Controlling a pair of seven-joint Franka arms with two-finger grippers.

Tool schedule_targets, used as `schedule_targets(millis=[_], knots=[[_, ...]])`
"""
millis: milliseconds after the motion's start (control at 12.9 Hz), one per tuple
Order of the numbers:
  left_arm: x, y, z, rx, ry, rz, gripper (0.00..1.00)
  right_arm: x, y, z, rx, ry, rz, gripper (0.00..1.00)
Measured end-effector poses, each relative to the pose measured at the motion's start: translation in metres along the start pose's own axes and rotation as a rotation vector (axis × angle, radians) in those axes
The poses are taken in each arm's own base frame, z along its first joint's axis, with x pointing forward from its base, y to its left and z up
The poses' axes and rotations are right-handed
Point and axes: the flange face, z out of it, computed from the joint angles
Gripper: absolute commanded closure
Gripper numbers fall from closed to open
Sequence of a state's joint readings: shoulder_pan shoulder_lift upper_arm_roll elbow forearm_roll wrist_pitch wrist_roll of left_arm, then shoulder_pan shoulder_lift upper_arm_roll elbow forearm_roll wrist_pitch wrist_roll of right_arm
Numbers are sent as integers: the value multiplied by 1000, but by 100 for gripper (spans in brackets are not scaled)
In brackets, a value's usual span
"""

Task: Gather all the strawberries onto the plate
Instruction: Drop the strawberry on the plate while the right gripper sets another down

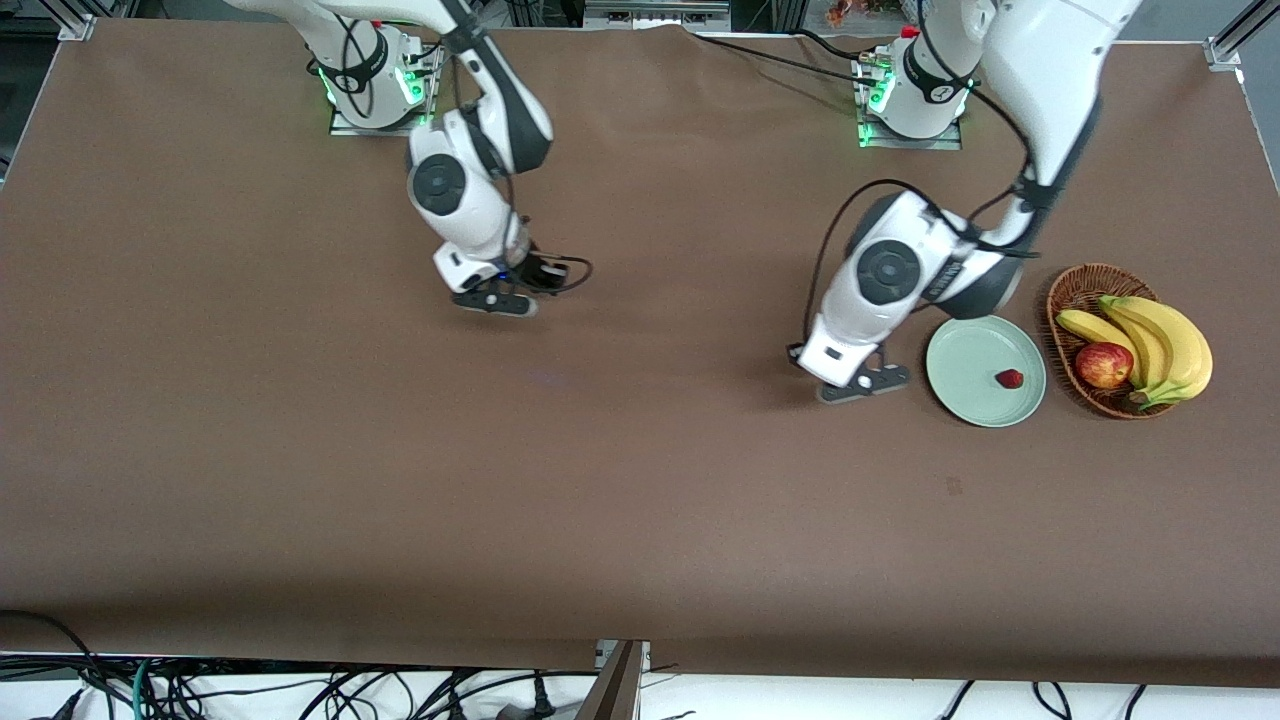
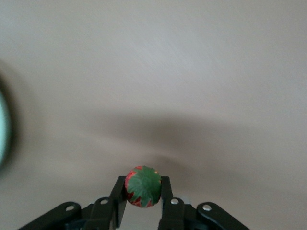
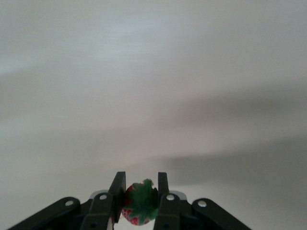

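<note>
The left pincer [image 2: 143, 191] is clamped on a strawberry [image 2: 143, 187], the berry's green leafy top facing the wrist camera and a finger [image 2: 118, 189] pressing on each side. In the front view this pincer [image 1: 862, 382] sits low over bare brown surface [image 1: 640, 480], just beside the plate [image 1: 962, 362] on the edge toward the right arm's end of the surface. The berry hangs clear above the cloth.

The right pincer [image 3: 139, 199] is likewise closed on a second strawberry [image 3: 139, 203], gripped between its 2 fingers. From the front it [image 1: 493, 300] is over open surface well apart from the plate, toward the right arm's end.

On progress: 1 loose strawberry [image 1: 1009, 378] already lies in the pale mint-green plate, near the rim closest to the basket. With 2 more held, 1 in each pincer, all 3 berries seem accounted for, and none is seen loose on the surface. I judge the task roughly a third done: what is left is carrying both held berries over the plate and releasing them. The left one has only a short way to go; the right one has much farther.

Just beside the plate, toward the left arm's end, stands the brown wicker basket [image 1: 1062, 300]. It holds a bunch of bananas [image 1: 1165, 340] and a red-yellow apple [image 1: 1103, 364], none of which belong to the job.
</note>
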State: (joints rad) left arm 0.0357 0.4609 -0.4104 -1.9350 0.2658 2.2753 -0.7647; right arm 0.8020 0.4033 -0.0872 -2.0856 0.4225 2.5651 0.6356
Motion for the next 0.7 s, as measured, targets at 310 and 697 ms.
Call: schedule_targets(millis=[310, 697], knots=[[56, -99, -6, -20, -20, 89, 86, -23, -136, 46, 108, 9, 195, 72], [94, -241, 18, -58, -68, 241, 77, -59, -232, 92, 289, 28, 407, 32]])
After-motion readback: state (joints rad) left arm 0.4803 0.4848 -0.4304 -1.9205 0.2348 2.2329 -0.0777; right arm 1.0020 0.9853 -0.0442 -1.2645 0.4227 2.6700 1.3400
